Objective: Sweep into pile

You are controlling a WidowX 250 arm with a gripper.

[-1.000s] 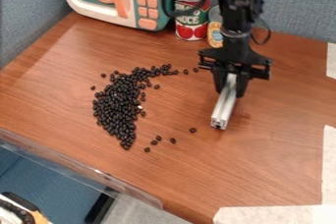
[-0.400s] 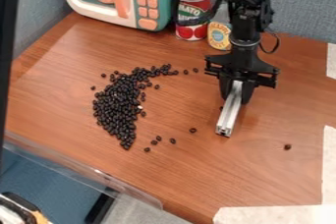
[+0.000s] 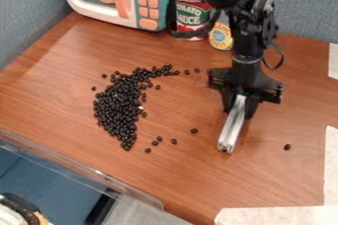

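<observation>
Reddish-brown wood makes up the tabletop [image 3: 99, 142], with a blue-grey fabric partition [image 3: 23, 17] at the far left and a clear plastic strip [image 3: 99, 174] along the near left edge. Next comes a teal and white toy microwave [image 3: 158, 9] with orange buttons, at the back. In front of it lies the pile of black beans [image 3: 119, 108], a curved heap narrowing at both ends, to the left of the gripper [image 3: 239, 109] and well apart from it. A few loose beans [image 3: 194, 131] are scattered between the heap and the gripper's metal bar [image 3: 231, 130]. Behind stand a red and green can [image 3: 192, 17] and, just beside it, a container with a yellow label [image 3: 221, 36]. The gripper hangs over the table, its fingers closed around the silvery bar, which slants downward toward the near side. Farther right sits a single bean [image 3: 287, 147], then white tape [image 3: 331, 165] at the edge.
</observation>
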